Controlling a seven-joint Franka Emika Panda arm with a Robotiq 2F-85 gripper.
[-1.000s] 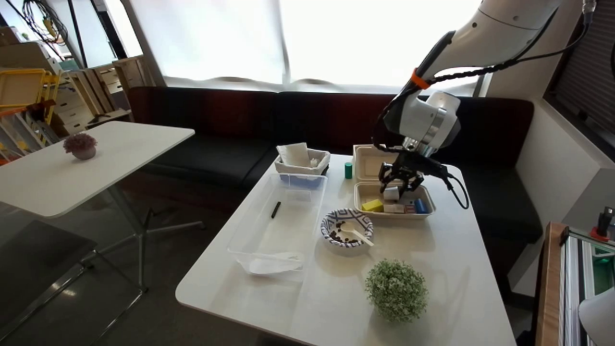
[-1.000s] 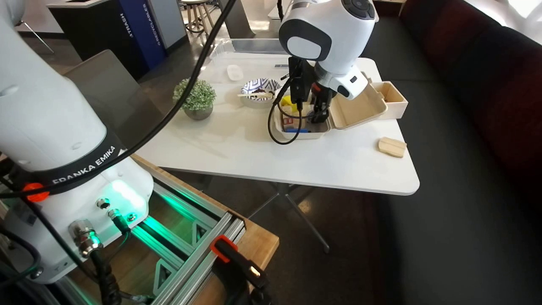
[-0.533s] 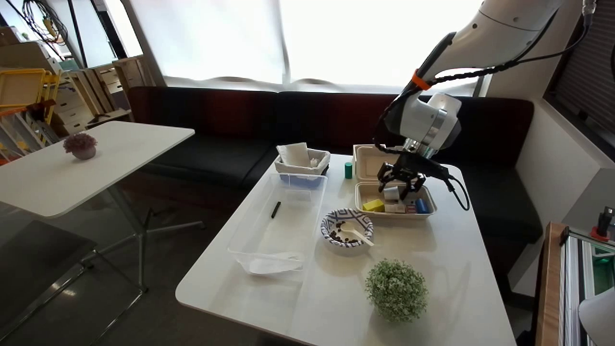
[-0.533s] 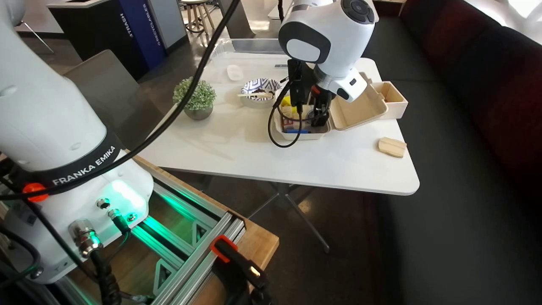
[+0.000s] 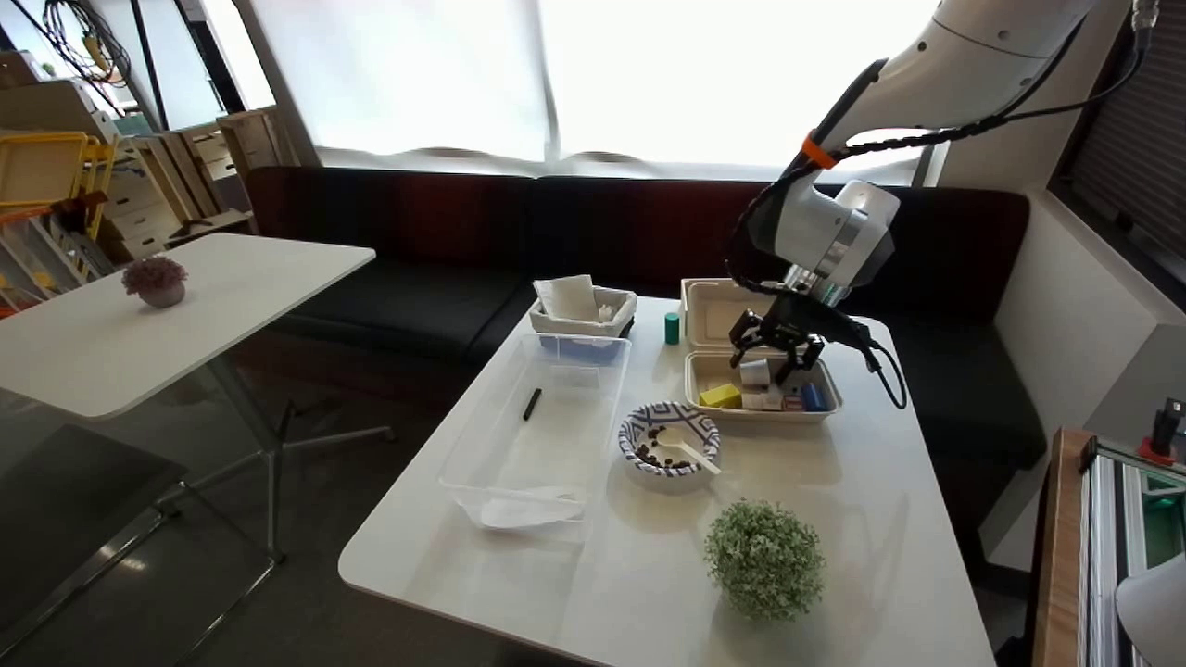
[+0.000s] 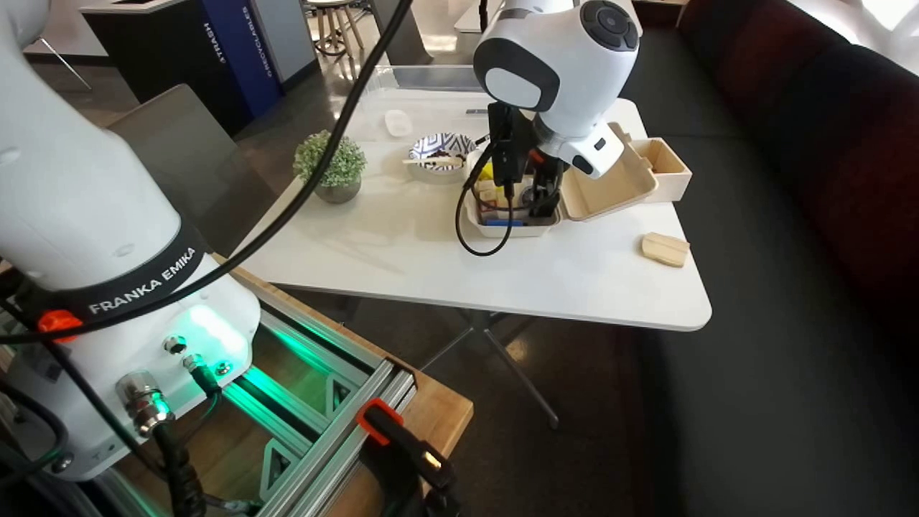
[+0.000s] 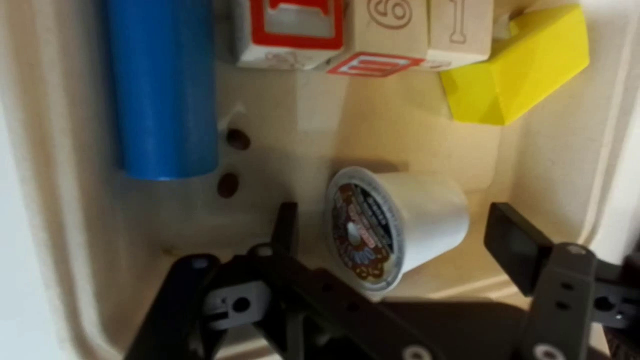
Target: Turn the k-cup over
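The white k-cup [image 7: 432, 215] lies on its side on the floor of the beige box [image 7: 555, 150]. In the wrist view its printed lid faces left and its base points right. It also shows in an exterior view [image 5: 755, 372]. My gripper [image 7: 400, 237] is open, with one finger [image 7: 286, 230] left of the lid and the other finger [image 7: 515, 245] right of the base. Gaps show between both fingers and the k-cup. In both exterior views the gripper [image 5: 760, 369] [image 6: 546, 205] is low over the box.
In the box lie a blue cylinder [image 7: 165, 95], letter blocks [image 7: 382, 30], a yellow block [image 7: 520, 70] and two dark beans [image 7: 237, 139]. The box lid [image 5: 718, 315] stands open behind. A patterned bowl [image 5: 669, 435], clear bin [image 5: 556, 417] and green plant [image 5: 764, 559] are nearby.
The fingers have spread a little apart and the gripper has shifted slightly right in an exterior view. The k-cup stays in about the same place in the box.
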